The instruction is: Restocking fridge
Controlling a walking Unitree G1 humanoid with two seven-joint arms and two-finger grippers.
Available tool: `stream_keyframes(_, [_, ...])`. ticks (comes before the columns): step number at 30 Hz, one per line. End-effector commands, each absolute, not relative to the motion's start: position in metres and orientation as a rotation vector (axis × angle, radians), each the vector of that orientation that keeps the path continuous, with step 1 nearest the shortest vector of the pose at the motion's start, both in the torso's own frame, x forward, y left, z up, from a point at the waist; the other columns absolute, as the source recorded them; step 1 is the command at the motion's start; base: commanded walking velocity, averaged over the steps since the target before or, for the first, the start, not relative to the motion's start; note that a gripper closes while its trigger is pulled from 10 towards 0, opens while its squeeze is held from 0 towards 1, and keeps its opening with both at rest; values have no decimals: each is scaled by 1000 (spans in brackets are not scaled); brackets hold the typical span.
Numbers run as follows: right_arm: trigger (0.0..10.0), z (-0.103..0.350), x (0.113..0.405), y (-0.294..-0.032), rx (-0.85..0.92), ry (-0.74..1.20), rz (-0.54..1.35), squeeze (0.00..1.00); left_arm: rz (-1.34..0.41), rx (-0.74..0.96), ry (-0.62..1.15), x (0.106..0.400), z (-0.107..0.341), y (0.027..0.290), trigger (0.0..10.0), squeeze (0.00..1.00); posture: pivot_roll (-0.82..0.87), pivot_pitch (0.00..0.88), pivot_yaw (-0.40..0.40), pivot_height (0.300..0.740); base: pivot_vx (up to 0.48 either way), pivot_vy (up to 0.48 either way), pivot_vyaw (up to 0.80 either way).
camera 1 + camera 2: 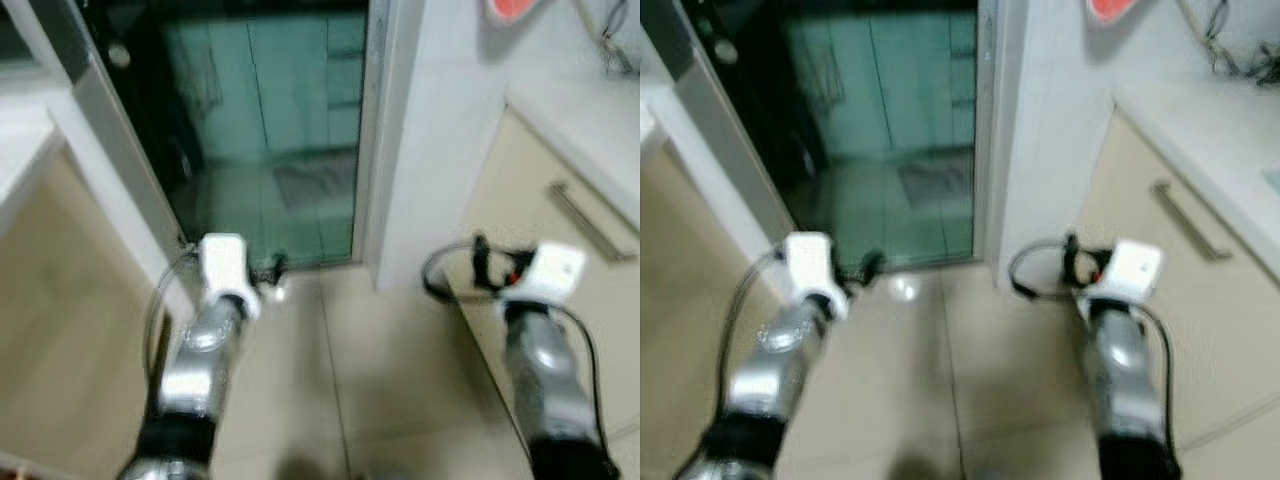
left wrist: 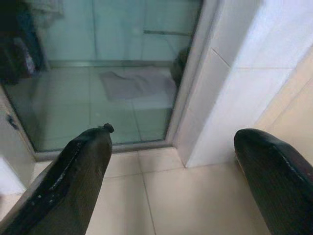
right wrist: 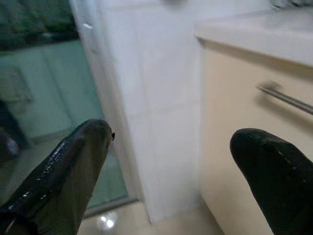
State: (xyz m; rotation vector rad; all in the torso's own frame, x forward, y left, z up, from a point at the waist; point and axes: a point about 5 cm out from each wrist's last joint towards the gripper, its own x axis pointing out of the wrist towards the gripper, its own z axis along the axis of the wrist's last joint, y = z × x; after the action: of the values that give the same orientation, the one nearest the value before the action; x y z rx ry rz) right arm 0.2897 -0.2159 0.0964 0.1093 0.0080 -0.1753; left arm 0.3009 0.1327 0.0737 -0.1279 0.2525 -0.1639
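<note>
My left gripper (image 2: 173, 139) is held out low over the beige floor tiles (image 1: 360, 370), open, with nothing between its fingers. My right gripper (image 3: 171, 134) is also open and empty, held out in front of a white tiled pillar (image 1: 430, 150). Both silver arms reach forward at about the same height, the left gripper (image 1: 270, 268) near the foot of a sliding glass door (image 1: 270, 130) and the right gripper (image 1: 478, 262) beside a beige cabinet. The picture is blurred.
A beige cabinet front (image 1: 545, 260) with a metal bar handle (image 1: 590, 225) runs along my right under a white countertop (image 1: 590, 110). Another beige cabinet (image 1: 60, 290) stands on my left. A pale mat (image 2: 137, 85) lies on the floor behind the glass.
</note>
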Motion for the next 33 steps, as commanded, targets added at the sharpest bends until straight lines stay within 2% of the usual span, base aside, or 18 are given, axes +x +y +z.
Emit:
stream_keyframes(1, [10000, 99, 293, -203, 114, 4, -123, 0, -138, -103, 252, 299, 74, 145, 10000, 0, -140, 0, 0, 740, 0, 0, 0])
stream_keyframes(7, [10000, 93, 299, -192, 102, 36, -89, 0, -79, -53, 244, 302, 74, 156, 10000, 0, -115, 0, -36, 740, 0, 0, 309])
stream_keyframes(13, [10000, 91, 306, -185, 97, 58, -30, 0, -97, 20, 226, 283, 82, 160, 10000, 0, -47, 0, -76, 740, 0, 0, 91])
stream_keyframes(19, [10000, 88, 308, -183, 110, 56, -35, 0, -156, 51, 215, 280, 91, 150, 10000, 0, -34, 0, -61, 740, 0, 0, 0])
stream_keyframes(25, [10000, 85, 304, -187, 109, 53, -71, 0, -145, 47, 204, 292, 98, 150, 10000, 0, -61, 0, -32, 740, 0, 0, 0])
stream_keyframes(33, [10000, 76, 297, -196, 102, 80, -80, 0, -125, 15, 211, 291, 96, 148, 10000, 0, -65, 0, -22, 740, 0, 0, 0])
